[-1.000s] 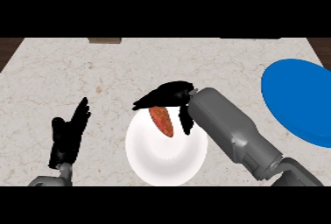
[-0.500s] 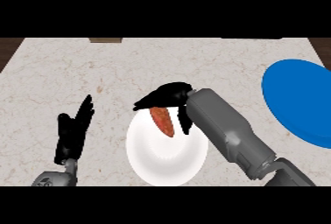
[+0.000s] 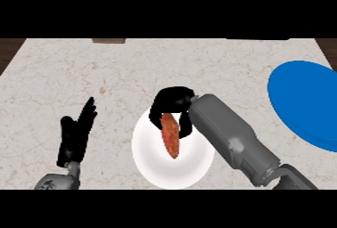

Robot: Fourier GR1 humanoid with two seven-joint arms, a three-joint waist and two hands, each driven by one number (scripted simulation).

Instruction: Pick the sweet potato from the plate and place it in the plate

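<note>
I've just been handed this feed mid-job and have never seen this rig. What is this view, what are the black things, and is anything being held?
The view is from the robot's head, looking steeply down at a marble-patterned counter. The two grey forearms coming in from the lower edge end in black hands. The right hand is at the far edge of the white plate, fingers curled round the upper end of the sweet potato, the long orange-brown piece; I cannot tell whether it has left the plate yet. The left hand is open, fingers up, resting at the lower left and holding nothing. The blue plate at the right edge, partly cut off, is probably where the sweet potato goes.
</note>
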